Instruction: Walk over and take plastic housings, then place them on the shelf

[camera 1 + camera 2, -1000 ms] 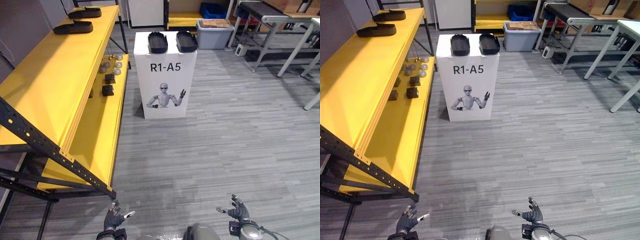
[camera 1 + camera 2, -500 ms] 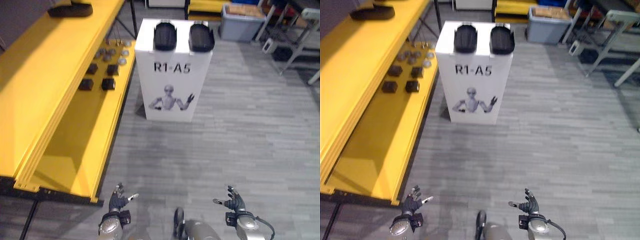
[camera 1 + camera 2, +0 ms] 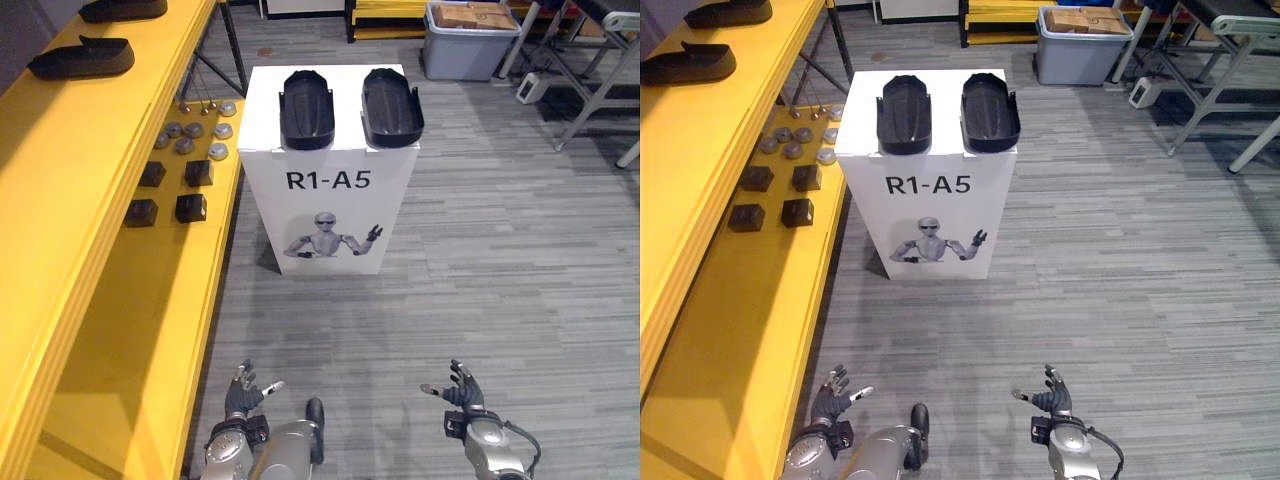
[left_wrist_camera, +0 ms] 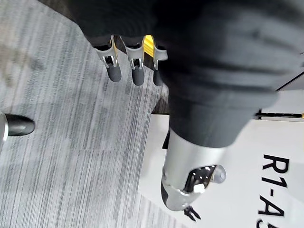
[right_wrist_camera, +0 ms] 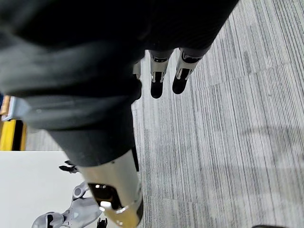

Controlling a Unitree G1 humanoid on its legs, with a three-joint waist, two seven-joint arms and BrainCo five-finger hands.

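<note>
Two black plastic housings lie side by side on top of a white box (image 3: 330, 190) marked R1-A5: the left housing (image 3: 306, 108) and the right housing (image 3: 391, 104). Two more black housings (image 3: 80, 57) rest on the top board of the yellow shelf (image 3: 60, 200) at the left. My left hand (image 3: 243, 396) hangs low beside the shelf's long edge, fingers spread and empty. My right hand (image 3: 461, 388) hangs low at the right, also open and empty. Both hands are well short of the box, over the grey floor.
The shelf's lower board carries several small black blocks (image 3: 190, 207) and round grey discs (image 3: 190, 132). A grey bin (image 3: 470, 38) with cardboard stands behind the box. Metal table legs (image 3: 590, 90) stand at the back right. Grey plank floor (image 3: 500, 250) stretches right of the box.
The whole picture has shifted: the camera has moved closer to the white box, which now looks larger and more central. Both hands stay low and open.
</note>
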